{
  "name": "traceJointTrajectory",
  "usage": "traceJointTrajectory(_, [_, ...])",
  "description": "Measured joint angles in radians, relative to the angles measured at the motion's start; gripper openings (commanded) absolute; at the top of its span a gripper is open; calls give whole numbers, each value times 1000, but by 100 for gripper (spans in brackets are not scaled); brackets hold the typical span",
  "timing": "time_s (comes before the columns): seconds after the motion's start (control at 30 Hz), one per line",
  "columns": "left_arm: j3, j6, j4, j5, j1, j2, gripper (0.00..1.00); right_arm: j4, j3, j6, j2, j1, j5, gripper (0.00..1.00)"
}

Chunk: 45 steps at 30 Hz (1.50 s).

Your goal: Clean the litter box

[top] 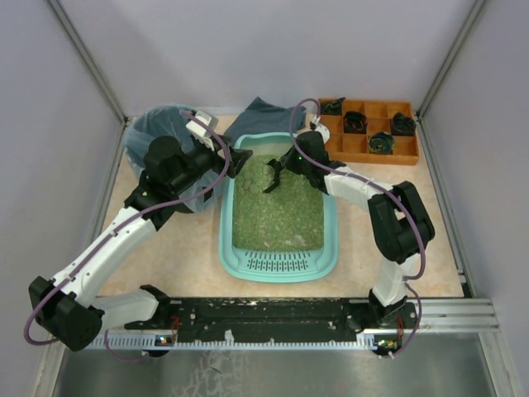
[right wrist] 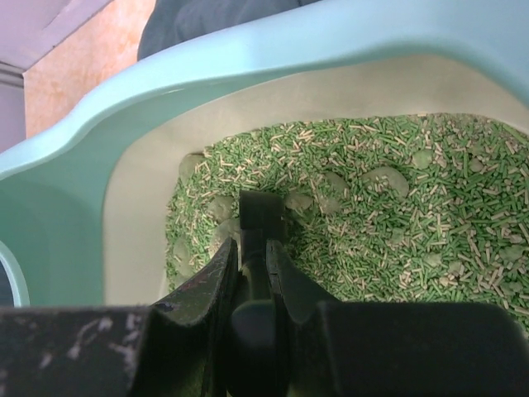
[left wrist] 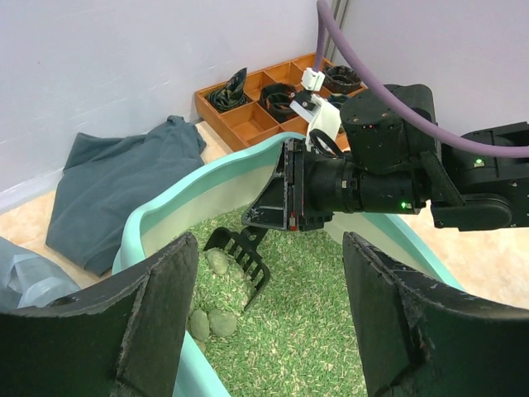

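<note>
At table centre: litter box [top: 226,223], turquoise, long axis near to far, slotted grille [top: 278,262] at near end, green litter [top: 281,211] filling the rest.
- Pale clumps [left wrist: 219,263]: gathered in far-left corner of the litter, against the wall.
- Right gripper [top: 278,171]: over far part of the box, claw clenched on the handle of a black slotted scoop [left wrist: 245,258]; tines down, at the clumps.
- Left gripper [top: 240,161]: at far-left corner of the box, claw released, jaws spread, nothing between them.
- Round bin [top: 153,124], bluish liner: far left, beside the box.
- Grey cloth [top: 263,114]: beyond the far rim.
- Orange compartment tray [top: 351,147]: far right, black items [top: 381,143] in several cells.
</note>
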Motion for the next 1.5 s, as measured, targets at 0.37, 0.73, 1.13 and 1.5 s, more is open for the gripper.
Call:
traceJointTrajectory(0.37, [0, 0, -2, 6, 0, 2, 76, 136, -164, 41, -80, 1, -23, 0])
traceJointTrajectory(0.73, [0, 1, -2, 6, 0, 2, 76, 177, -303, 141, -179, 16, -27, 0])
traceJointTrajectory(1.13, [0, 3, -3, 5, 0, 2, 76, 192, -396, 179, -298, 24, 31, 0])
traceJointTrajectory(1.5, [0, 3, -2, -2, 5, 2, 76, 242, -468, 222, -387, 14, 51, 0])
